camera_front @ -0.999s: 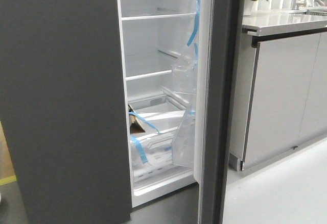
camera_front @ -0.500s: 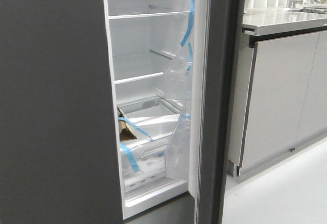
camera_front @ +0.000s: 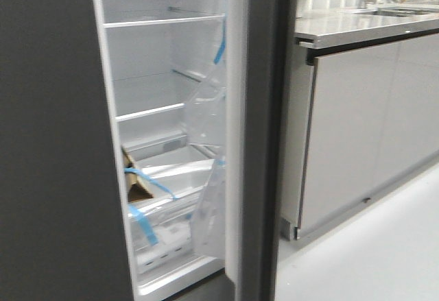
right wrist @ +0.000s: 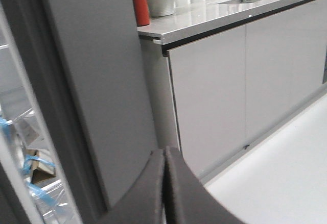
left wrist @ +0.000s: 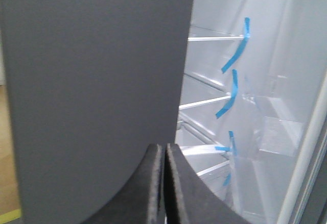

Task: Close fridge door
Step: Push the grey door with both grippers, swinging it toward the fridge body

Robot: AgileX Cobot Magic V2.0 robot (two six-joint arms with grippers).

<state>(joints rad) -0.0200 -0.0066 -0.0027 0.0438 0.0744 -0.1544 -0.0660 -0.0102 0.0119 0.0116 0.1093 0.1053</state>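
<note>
The fridge door [camera_front: 257, 136] stands open, edge-on beside the lit shelves [camera_front: 161, 20]. Both the right gripper [right wrist: 164, 183] and left gripper [left wrist: 163, 183] are pressed together, empty. Best push its dark outer face steadily with the right, not the edge.

Light-grey cabinets [camera_front: 363, 116], steel counter [camera_front: 363, 28], pale floor [camera_front: 370, 253].

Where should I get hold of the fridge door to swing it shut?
Don't pinch it: both grippers, left and right, are shut and empty. Probably best to push the fridge door on its flat dark outer face, coming from the cabinet side, away from the clear bins.
</note>
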